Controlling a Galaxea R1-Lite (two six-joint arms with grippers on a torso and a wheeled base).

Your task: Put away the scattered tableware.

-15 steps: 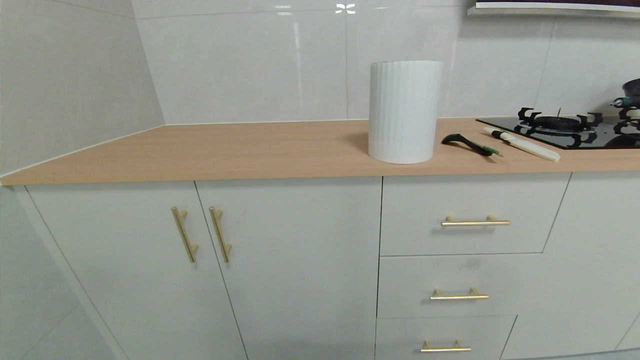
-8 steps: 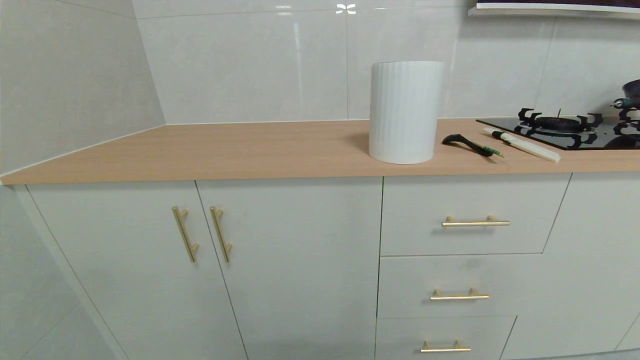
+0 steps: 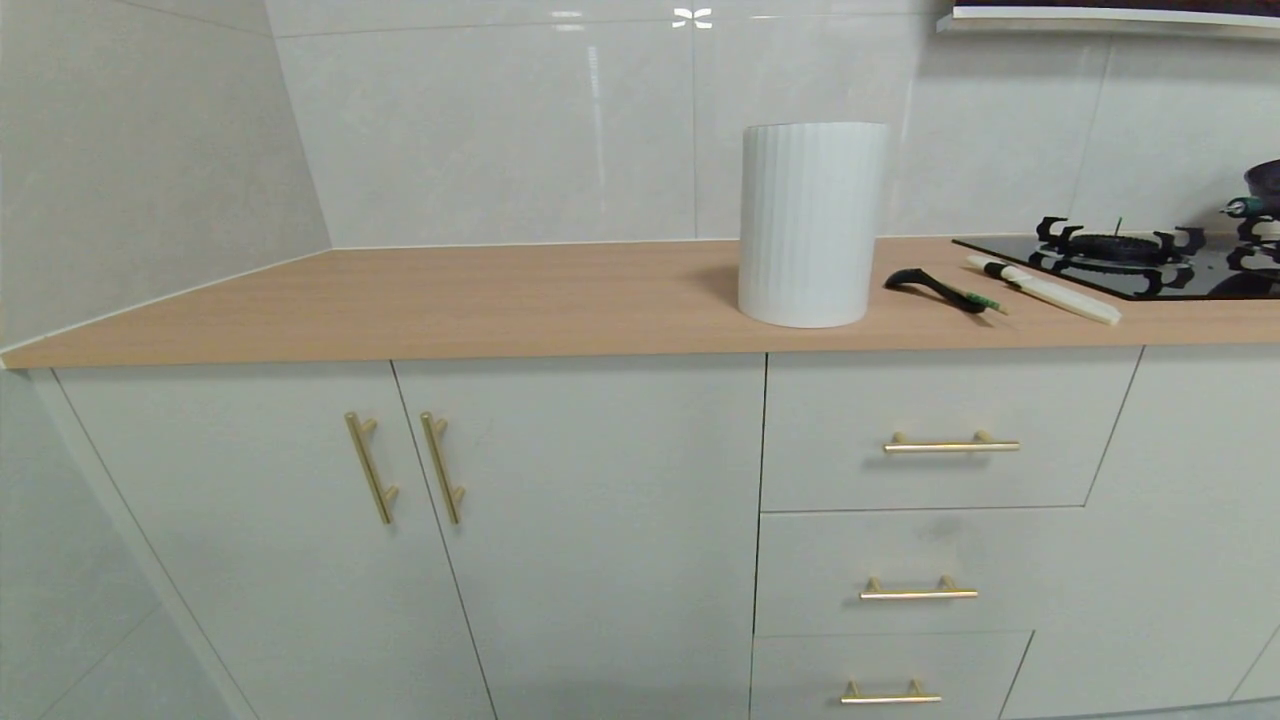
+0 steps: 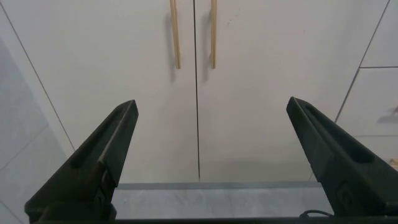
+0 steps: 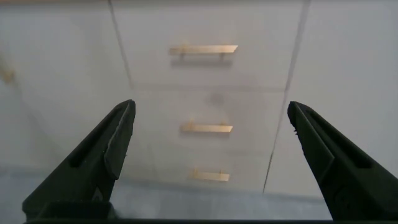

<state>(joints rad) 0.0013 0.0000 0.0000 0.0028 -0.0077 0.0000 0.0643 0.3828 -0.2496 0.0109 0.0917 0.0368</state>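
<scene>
On the wooden countertop (image 3: 500,300) stands a tall white ribbed holder (image 3: 809,222). Just to its right lie a black-handled utensil (image 3: 940,289) with a green tip and a white knife (image 3: 1045,288) with a black band, near the hob. My left gripper (image 4: 211,109) is open and faces the double cabinet doors (image 4: 196,87) low down. My right gripper (image 5: 211,112) is open too, in front of the stack of drawers (image 5: 205,93). Nothing is between either pair of fingers.
A black gas hob (image 3: 1140,258) with pan supports sits at the countertop's right end. Below are two cabinet doors with gold handles (image 3: 405,468) and three drawers with gold handles (image 3: 950,444). Tiled walls close the back and left side.
</scene>
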